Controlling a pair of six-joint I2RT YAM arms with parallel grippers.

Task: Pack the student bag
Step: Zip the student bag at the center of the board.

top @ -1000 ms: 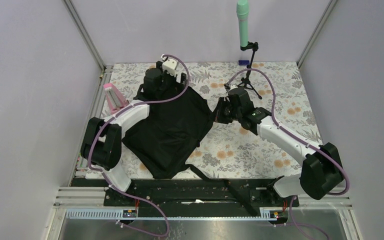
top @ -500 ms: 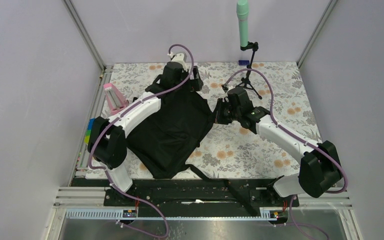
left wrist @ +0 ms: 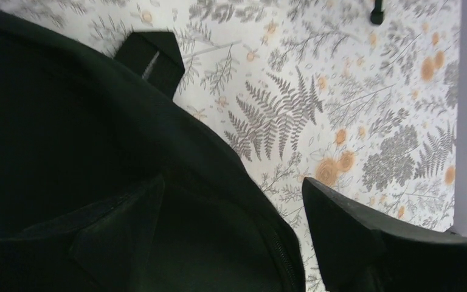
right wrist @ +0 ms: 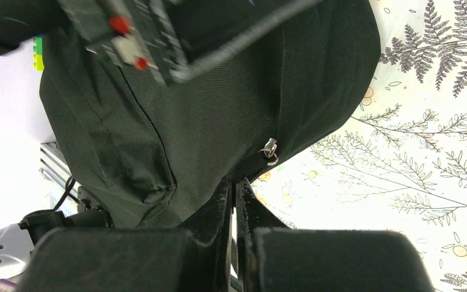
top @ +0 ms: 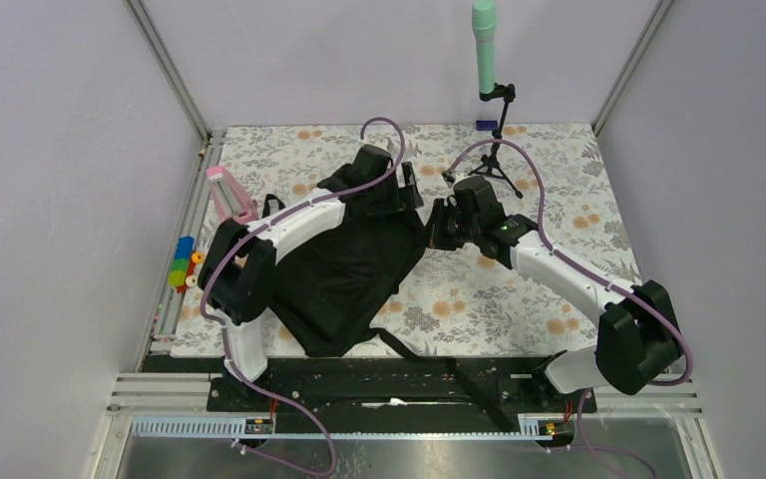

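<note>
The student bag is seen on the floral-covered table, left of centre, with its right-hand edge held up, its lower end reaching the near edge and a strap trailing there.

The right gripper is set against the bag's right-hand edge. In the right wrist view its jaws are seen pressed together on a fold of the bag's black fabric, just below a small metal zipper pull.

The left gripper is held over the far end of the bag, toward the table's far edge. Its jaws are spread wide and nothing is gripped. In the left wrist view one finger is shown above the bare cloth beside the bag's curved rim, and a black webbing tab juts from the bag. Whether either finger touches the fabric cannot be told.

A pink object and some coloured blocks are found by the left edge.
</note>
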